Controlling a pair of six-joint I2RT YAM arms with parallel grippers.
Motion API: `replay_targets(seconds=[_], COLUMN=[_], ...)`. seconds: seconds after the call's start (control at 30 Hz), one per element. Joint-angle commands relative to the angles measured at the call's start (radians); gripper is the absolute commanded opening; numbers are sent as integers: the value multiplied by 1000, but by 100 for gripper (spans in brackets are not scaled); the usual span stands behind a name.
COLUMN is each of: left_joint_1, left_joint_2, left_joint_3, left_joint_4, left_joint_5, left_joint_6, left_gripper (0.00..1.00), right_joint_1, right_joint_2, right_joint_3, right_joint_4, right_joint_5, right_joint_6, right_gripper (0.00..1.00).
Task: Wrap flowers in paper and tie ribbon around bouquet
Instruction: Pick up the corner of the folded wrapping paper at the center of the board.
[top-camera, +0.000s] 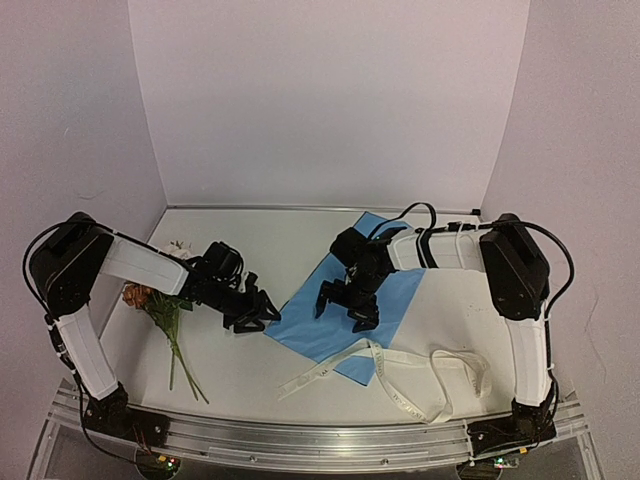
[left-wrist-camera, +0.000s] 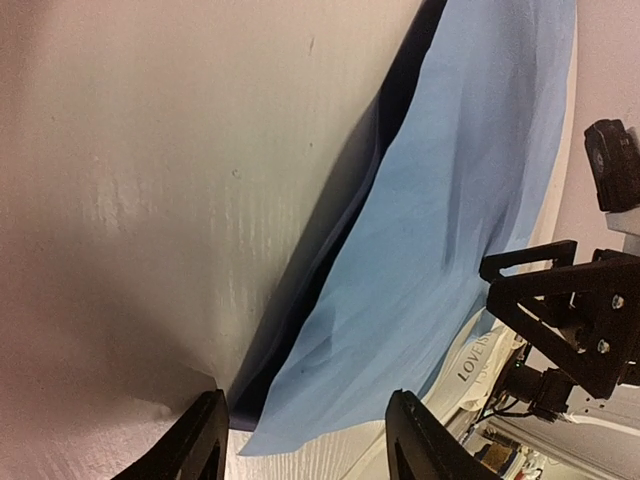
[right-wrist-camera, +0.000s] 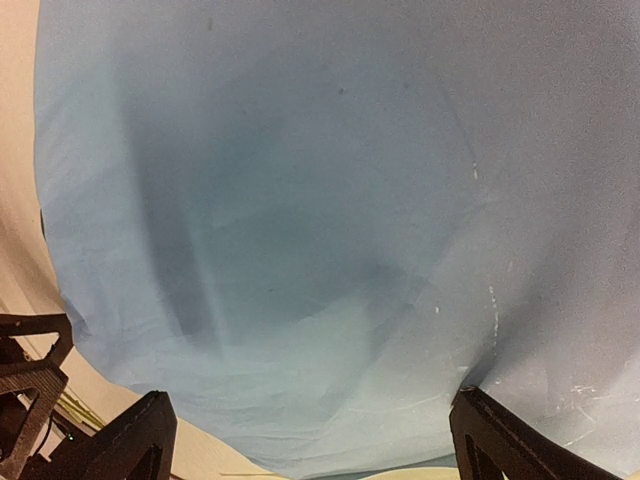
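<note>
The flowers (top-camera: 155, 298) lie at the table's left, stems toward the front, apart from the paper. The light-blue paper (top-camera: 395, 290) lies flat mid-table. The cream ribbon (top-camera: 400, 360) curls across its near corner and on toward the front right. My left gripper (top-camera: 255, 312) is low at the paper's left corner. In the left wrist view that corner (left-wrist-camera: 300, 400), its edge slightly lifted, lies between the open left gripper (left-wrist-camera: 305, 410). My right gripper (top-camera: 345, 308) rests on the sheet. Its jaws (right-wrist-camera: 310, 400) stand wide open on the paper (right-wrist-camera: 300, 200). The bouquet is in view.
White walls close in the table at the back and both sides. An aluminium rail (top-camera: 320, 435) runs along the front edge by the arm bases. The printed ribbon (left-wrist-camera: 480, 360) and the right arm's fingers (left-wrist-camera: 570, 310) show beyond the paper in the left wrist view.
</note>
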Motion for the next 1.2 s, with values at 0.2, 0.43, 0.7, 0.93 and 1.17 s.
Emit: replay_targets(seconds=[0.2, 0.43, 0.7, 0.93, 1.17], left_joint_1=[-13, -13, -4, 45, 67], left_joint_2=[-42, -20, -118, -232, -314], left_joint_3=[-2, 15, 1, -53, -73], left_joint_4=[8, 19, -23, -56, -92], left_joint_5=[24, 36, -114, -235, -297], left_joint_6=[-47, -36, -48, -90, -93], left_gripper=[39, 17, 0, 0, 0], right_joint_1=[3, 4, -28, -153, -239], right_joint_2=[58, 48, -39, -185, -191], right_joint_3=[-41, -34, -44, -183, -218], right_joint_4=[-33, -33, -104, -114, -101], right_joint_5=[17, 21, 66, 101, 119], right_joint_6=[-3, -6, -69, -93, -80], right_gripper=[98, 98, 98, 98, 98])
